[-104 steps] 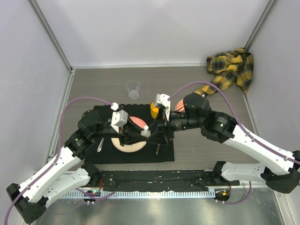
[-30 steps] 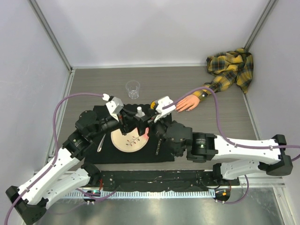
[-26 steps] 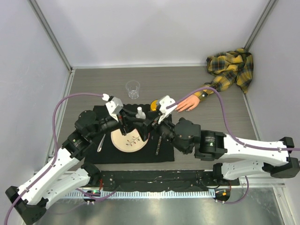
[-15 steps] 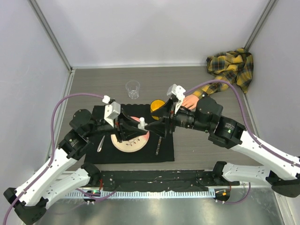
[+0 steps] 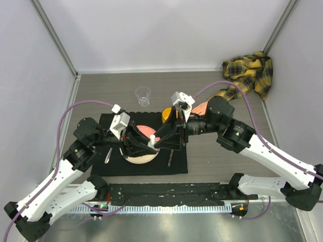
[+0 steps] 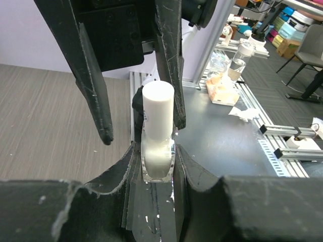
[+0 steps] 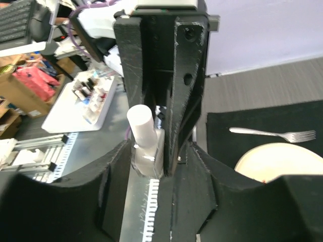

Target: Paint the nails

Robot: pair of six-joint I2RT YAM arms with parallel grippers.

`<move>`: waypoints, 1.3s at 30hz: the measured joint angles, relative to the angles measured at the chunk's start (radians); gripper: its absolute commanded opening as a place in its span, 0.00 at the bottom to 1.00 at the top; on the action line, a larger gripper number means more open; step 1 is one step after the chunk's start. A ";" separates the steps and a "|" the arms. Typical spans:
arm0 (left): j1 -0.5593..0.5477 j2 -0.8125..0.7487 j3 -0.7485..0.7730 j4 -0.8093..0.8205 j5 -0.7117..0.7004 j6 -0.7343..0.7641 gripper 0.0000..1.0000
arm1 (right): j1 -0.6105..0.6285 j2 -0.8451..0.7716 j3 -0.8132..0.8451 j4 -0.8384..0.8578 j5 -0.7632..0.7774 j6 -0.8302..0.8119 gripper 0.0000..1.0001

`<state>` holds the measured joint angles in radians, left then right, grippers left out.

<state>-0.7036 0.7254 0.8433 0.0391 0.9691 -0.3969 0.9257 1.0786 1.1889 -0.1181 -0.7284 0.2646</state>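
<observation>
A tiny clear bottle with a white cap [image 5: 151, 140] is held over the plate. My left gripper [image 5: 145, 144] is shut on its clear body [image 6: 157, 162], cap [image 6: 158, 107] pointing away. My right gripper [image 5: 161, 138] faces it, open, its fingers [image 6: 94, 75] spread either side of the cap. In the right wrist view the bottle [image 7: 147, 154] sits between my right gripper's [image 7: 159, 164] fingers, beside the left gripper's finger. The peach mannequin hand [image 5: 200, 107] lies at the back right, partly behind my right arm, with its plaid sleeve [image 5: 247, 73]. Its nails are too small to see.
A cream plate [image 5: 137, 158] lies on a black mat [image 5: 177, 164] with a fork [image 5: 108, 155] on its left and a thin dark tool [image 5: 170, 159] on its right. A clear cup [image 5: 143, 96] stands behind the mat and an orange object [image 5: 166, 115] on its back right corner.
The left gripper has carried the bottle a little toward the near side over the plate. The right arm has swung round and its open gripper now meets the bottle.
</observation>
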 measured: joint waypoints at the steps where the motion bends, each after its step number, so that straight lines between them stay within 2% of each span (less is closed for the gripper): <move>1: 0.000 0.002 0.000 0.004 0.003 -0.004 0.00 | 0.000 0.007 0.004 0.010 -0.012 0.006 0.45; 5: 0.000 0.007 0.000 0.014 0.015 -0.016 0.00 | 0.000 0.033 0.021 0.051 -0.054 0.031 0.43; 9: 0.000 0.008 0.000 0.018 0.023 -0.017 0.00 | 0.000 0.046 0.021 0.096 -0.087 0.055 0.36; 13: 0.000 0.009 0.000 0.018 0.023 -0.019 0.00 | -0.003 0.051 0.021 0.121 -0.105 0.069 0.22; 17: 0.000 0.010 0.007 0.005 0.009 -0.016 0.00 | -0.005 0.056 0.021 0.133 -0.126 0.076 0.14; 19: -0.002 0.010 0.020 -0.018 -0.023 -0.007 0.00 | -0.007 0.056 0.021 0.141 -0.124 0.075 0.10; 20: -0.002 0.010 0.026 -0.030 -0.037 -0.002 0.00 | -0.010 0.055 0.021 0.146 -0.121 0.072 0.01; 25: -0.010 0.008 0.079 -0.148 -0.209 0.036 0.00 | -0.018 0.032 -0.003 0.155 -0.003 0.025 0.01; 28: -0.017 0.010 0.098 -0.207 -0.351 0.062 0.00 | 0.030 0.010 -0.027 0.146 0.208 -0.012 0.00; 29: -0.019 0.010 0.101 -0.224 -0.404 0.072 0.00 | 0.072 0.004 -0.031 0.130 0.349 -0.027 0.01; 31: -0.019 0.013 0.106 -0.251 -0.474 0.091 0.00 | 0.241 0.008 -0.029 0.115 0.737 -0.076 0.01; 32: -0.022 0.021 0.107 -0.275 -0.503 0.104 0.00 | 0.378 0.032 -0.013 0.106 1.039 -0.112 0.01; 35: -0.039 0.018 0.117 -0.304 -0.524 0.130 0.00 | 0.622 0.166 0.095 0.095 1.626 -0.198 0.01; 37: -0.041 0.025 0.117 -0.314 -0.539 0.142 0.00 | 0.674 0.262 0.177 0.076 1.849 -0.224 0.04; 39: -0.040 0.042 0.117 -0.323 -0.549 0.144 0.00 | 0.681 0.312 0.203 0.062 1.944 -0.233 0.14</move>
<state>-0.7441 0.7670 0.9600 -0.2836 0.4198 -0.2531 1.6070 1.3903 1.3922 -0.0563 1.2152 0.0315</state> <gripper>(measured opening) 0.280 0.234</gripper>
